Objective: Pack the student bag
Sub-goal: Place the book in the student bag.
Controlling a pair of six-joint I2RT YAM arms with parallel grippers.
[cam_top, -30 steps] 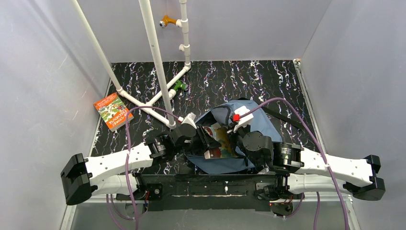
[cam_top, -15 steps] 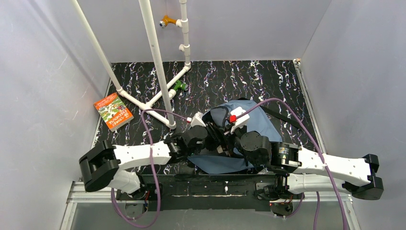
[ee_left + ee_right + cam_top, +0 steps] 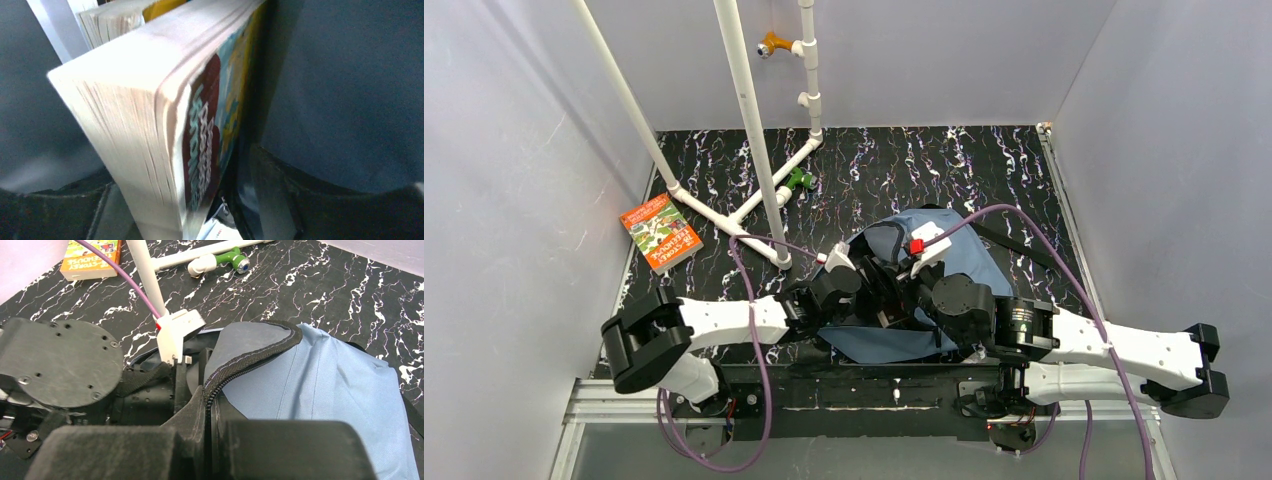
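The student bag (image 3: 969,262), dusty blue with black zipper trim, lies on the table in front of both arms. My right gripper (image 3: 209,415) is shut on the bag's zipper edge (image 3: 235,371) and holds the mouth up. My left gripper (image 3: 882,292) reaches into that mouth. In the left wrist view a thick book (image 3: 150,130) with a colourful cover stands between the fingers (image 3: 295,200) inside the bag (image 3: 350,90). The left gripper (image 3: 180,200) is open, with a gap on the right side of the book. The page edges of a second book (image 3: 112,22) show behind it.
An orange book (image 3: 660,232) lies at the table's left edge, beside the white pipe frame (image 3: 749,120) with its green fitting (image 3: 800,180). The bag's black strap (image 3: 1014,245) trails to the right. Grey walls close in on three sides.
My left arm has pushed rightwards into the bag's mouth with the book, which no longer shows from above. Its jaws have opened off the book. The right gripper has kept its hold.
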